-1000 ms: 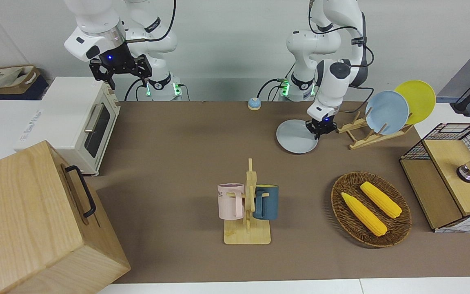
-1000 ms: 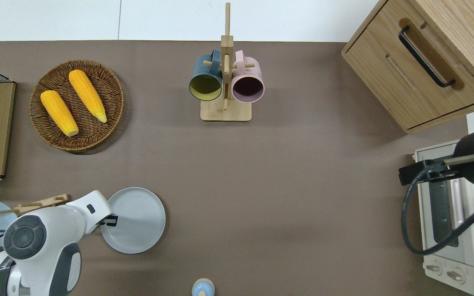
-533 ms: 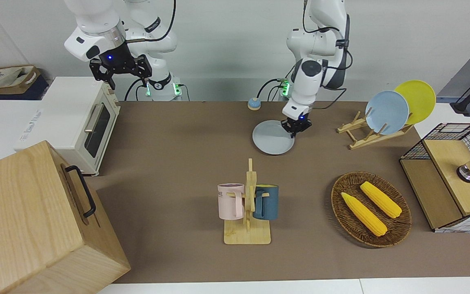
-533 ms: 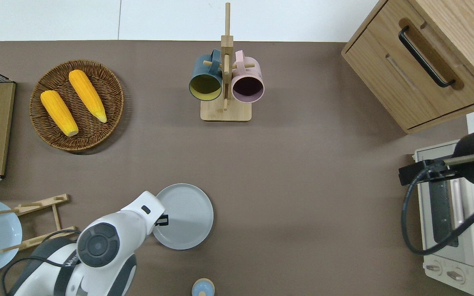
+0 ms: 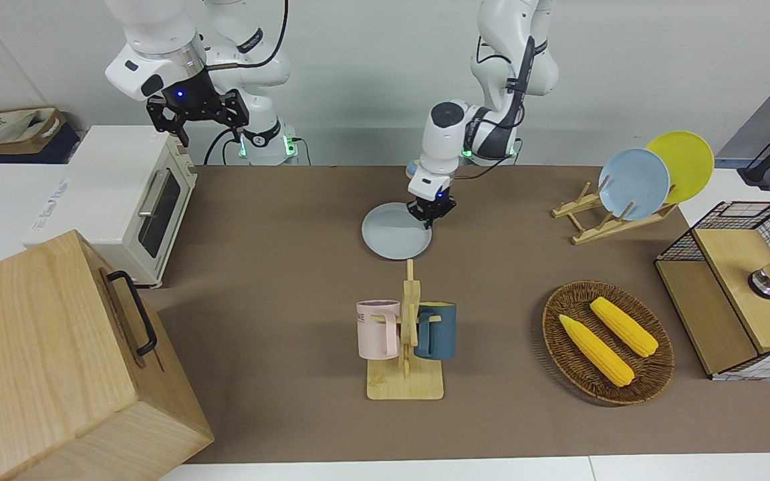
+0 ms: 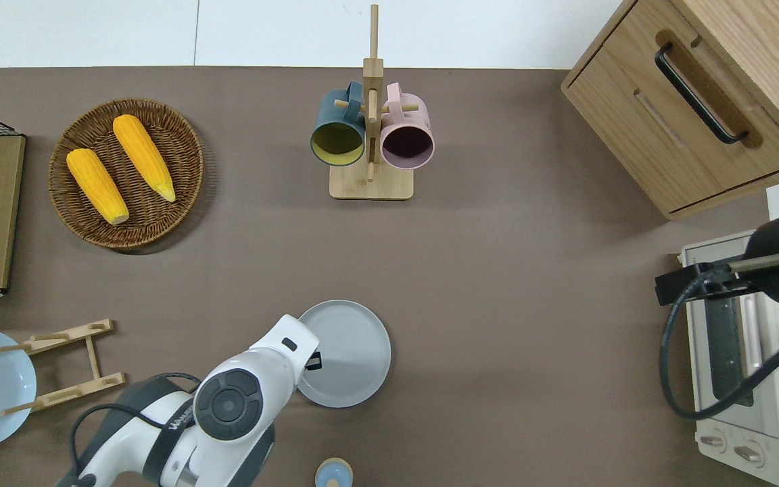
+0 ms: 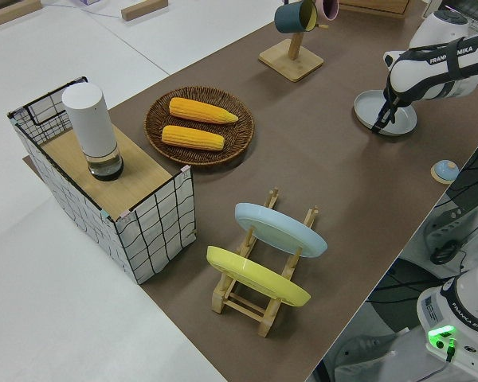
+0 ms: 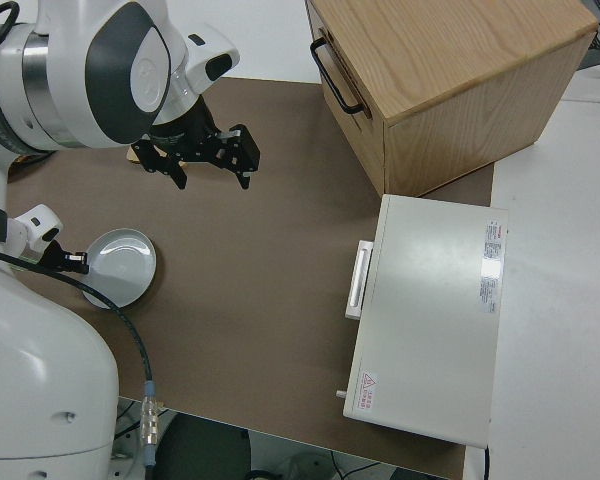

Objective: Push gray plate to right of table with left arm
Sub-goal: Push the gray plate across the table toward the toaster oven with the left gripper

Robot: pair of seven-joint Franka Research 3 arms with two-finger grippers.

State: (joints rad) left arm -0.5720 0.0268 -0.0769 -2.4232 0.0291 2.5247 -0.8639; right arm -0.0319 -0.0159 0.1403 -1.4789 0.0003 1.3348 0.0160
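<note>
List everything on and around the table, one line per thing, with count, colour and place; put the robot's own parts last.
gray plate: one, pale gray, flat on the table, nearer the robots than the mug rack
mug rack: one, light wood, mid-table, holding a dark blue mug and a pink mug
wicker basket: one, brown, toward the left arm's end, two yellow corn cobs in it
plate stand: one, wood, holding a sky-blue plate and a yellow plate
bell: one, blue, at the robots' edge
toaster oven: one, white, right arm's end
wooden cabinet: one, black handle, beside the oven
wire crate: one, with a white cylinder on it
left pincer: black, at the gray plate's rim
right pincer: black, open, parked
</note>
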